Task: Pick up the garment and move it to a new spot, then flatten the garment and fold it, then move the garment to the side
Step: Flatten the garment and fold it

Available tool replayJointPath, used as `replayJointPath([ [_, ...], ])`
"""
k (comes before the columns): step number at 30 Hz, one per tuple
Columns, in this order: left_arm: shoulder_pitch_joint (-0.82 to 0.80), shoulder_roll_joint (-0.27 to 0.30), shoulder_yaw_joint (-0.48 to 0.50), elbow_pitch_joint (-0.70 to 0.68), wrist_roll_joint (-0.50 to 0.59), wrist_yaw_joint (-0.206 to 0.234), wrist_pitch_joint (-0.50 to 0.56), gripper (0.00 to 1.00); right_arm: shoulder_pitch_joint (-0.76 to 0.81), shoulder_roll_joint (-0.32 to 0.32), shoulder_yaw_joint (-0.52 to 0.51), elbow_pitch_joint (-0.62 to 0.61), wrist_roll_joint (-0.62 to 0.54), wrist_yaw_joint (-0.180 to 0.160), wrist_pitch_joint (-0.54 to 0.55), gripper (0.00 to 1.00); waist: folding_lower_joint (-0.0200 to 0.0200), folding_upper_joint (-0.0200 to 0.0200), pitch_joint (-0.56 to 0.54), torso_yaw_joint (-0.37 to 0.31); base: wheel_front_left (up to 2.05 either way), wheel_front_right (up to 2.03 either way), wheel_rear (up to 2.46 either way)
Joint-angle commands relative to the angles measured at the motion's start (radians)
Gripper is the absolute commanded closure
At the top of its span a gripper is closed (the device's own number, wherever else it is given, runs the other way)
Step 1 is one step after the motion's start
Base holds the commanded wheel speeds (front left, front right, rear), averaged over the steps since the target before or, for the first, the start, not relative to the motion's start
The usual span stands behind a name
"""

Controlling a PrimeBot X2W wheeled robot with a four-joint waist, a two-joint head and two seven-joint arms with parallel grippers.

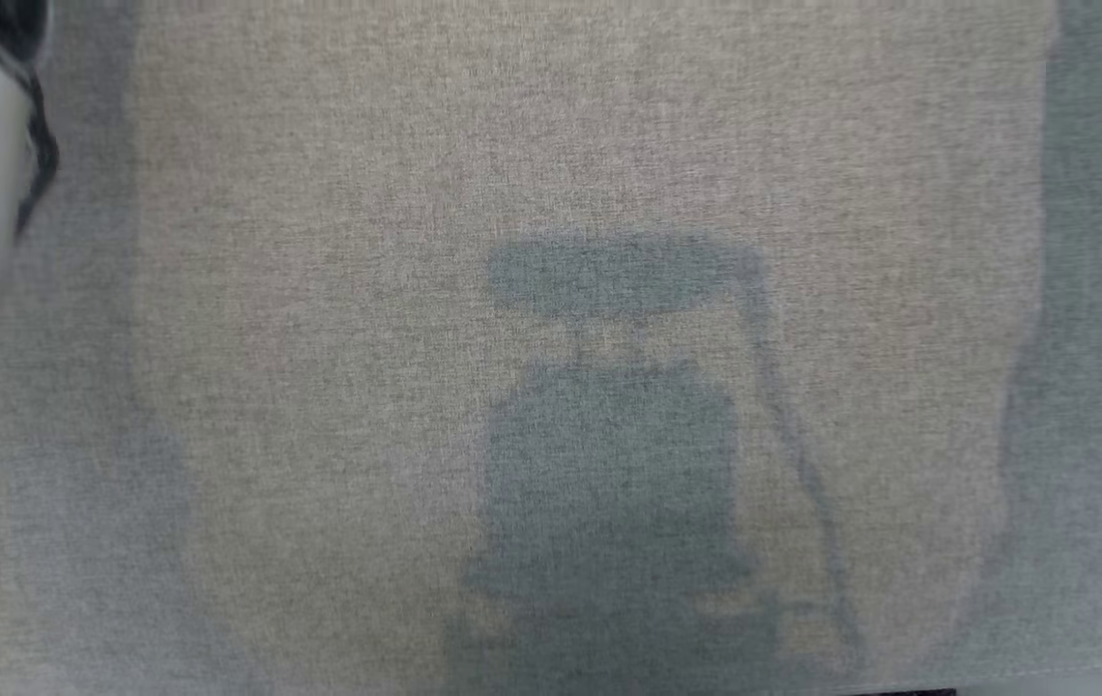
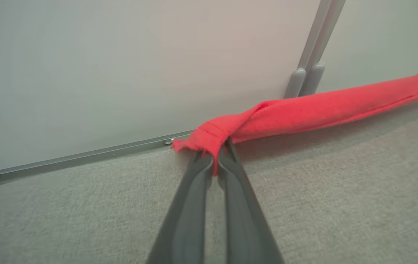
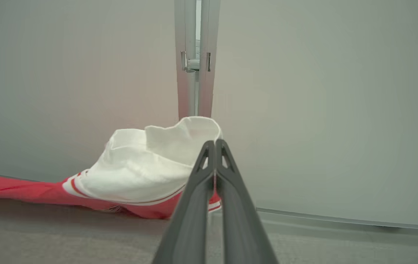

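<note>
While both pairs of long dark fingers stand clenched, the left gripper (image 2: 214, 159) grasps the stitched hem of a red-and-white fabric garment (image 2: 304, 110) and the right gripper (image 3: 215, 146) pinches its white-panelled end. The garment stretches low over a grey woven tabletop (image 2: 84, 220), with pale partition panels (image 2: 121, 73) behind.

Red-and-white garment (image 2: 315, 108) pulled into taut rolled band.

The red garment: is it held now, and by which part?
Yes. The left gripper pinches the garment at a stitched red hem; the right gripper, at its white edge.
</note>
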Motion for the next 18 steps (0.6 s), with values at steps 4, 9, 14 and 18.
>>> replayJointPath([
  [4,0.255,0.053,-0.06,-0.111,-0.083,0.002,0.049,1.0,0.326,-0.053,0.011,-0.154,0.095,-0.002,0.028,1.0,0.0,0.0,-0.18,-0.018,0.0,0.0,0.0],
  [9,0.549,0.119,-0.087,-0.278,-0.15,0.016,0.126,1.0,0.686,-0.09,-0.016,-0.352,0.117,-0.002,0.159,1.0,0.0,0.0,-0.317,-0.018,0.0,0.0,0.0],
  [14,0.834,0.194,-0.101,-0.528,-0.209,0.098,0.216,1.0,0.984,-0.083,-0.052,-0.598,0.144,-0.002,0.317,1.0,0.0,0.0,-0.406,-0.026,0.0,0.0,0.0],
  [18,1.037,0.261,-0.112,-0.742,-0.24,0.184,0.27,1.0,1.186,-0.079,-0.094,-0.777,0.154,-0.002,0.426,1.0,0.0,0.0,-0.445,-0.029,0.0,0.0,0.0],
])
